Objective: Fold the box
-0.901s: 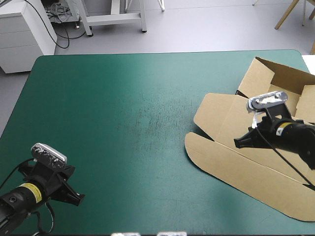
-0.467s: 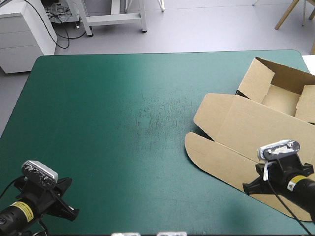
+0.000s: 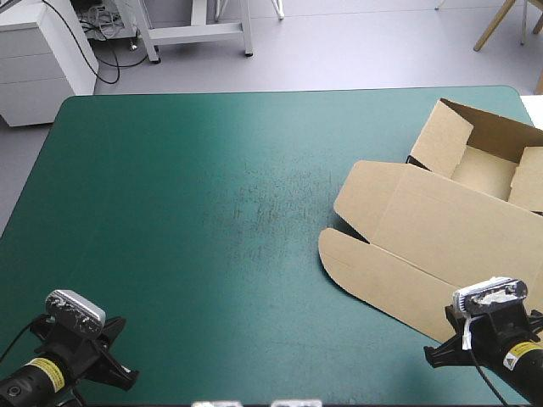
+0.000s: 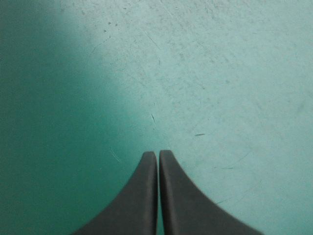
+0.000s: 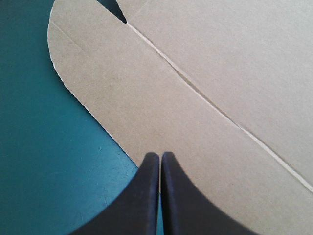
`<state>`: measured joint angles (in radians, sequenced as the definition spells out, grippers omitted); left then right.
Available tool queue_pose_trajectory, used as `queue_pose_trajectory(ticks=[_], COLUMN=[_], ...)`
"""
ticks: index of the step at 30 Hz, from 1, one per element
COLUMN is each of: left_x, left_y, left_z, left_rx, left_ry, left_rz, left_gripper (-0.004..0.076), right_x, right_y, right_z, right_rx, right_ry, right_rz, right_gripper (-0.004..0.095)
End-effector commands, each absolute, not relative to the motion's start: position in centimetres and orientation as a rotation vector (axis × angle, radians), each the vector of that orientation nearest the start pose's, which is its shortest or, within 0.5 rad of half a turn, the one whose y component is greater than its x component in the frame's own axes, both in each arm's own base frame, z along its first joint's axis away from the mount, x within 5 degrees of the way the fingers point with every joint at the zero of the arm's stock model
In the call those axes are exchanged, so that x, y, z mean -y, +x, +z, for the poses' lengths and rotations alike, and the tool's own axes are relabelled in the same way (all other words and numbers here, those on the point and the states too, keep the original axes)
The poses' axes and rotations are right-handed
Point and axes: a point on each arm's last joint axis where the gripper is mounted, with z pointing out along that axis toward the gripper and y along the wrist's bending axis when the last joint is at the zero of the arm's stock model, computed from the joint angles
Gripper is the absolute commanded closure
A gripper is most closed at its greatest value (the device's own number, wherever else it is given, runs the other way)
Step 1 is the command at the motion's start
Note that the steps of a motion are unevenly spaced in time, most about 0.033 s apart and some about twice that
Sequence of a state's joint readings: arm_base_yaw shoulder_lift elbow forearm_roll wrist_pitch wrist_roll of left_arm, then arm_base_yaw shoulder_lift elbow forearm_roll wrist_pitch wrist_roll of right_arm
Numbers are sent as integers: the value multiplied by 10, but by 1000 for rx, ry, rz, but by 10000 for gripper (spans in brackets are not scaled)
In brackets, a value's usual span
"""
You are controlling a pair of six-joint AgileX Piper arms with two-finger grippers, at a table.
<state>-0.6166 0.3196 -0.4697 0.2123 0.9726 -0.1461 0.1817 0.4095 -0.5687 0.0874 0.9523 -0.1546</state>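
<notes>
Your brown box (image 3: pixel 424 229) is lying at the right of the teal-green cover (image 3: pixel 212 212), far walls raised, lid flat. The left gripper (image 4: pixel 157 154) and right gripper (image 5: pixel 160 155) are hanging clenched, empty. I judge you are between folds; next needs the right one opening at the lid's near flap.

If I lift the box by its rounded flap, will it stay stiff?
The box looks like thin, light board, so it would probably slide easily. Scored creases cross the board, so the flap would likely hinge there rather than raise the rest.
</notes>
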Motion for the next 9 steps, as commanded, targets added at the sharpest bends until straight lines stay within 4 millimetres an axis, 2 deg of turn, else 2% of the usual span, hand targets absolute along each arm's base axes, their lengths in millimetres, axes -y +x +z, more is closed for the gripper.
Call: queue_pose_trajectory(ticks=[1,6,9], left_x=[18,18,18], left_y=[54,54,54], left_z=[281,281,281], left_rx=[-2126,-2127,-2127], left_ry=[574,575,575], left_rz=[-144,-139,-139], left_gripper=[733,733,733], right_x=[-19,-19,-18], right_y=[63,61,61], right_z=[304,293,293], right_rx=[-2196,-2266,-2268], right_ry=[-354,-353,-344], right_rz=[130,137,136], right_gripper=[912,912,912])
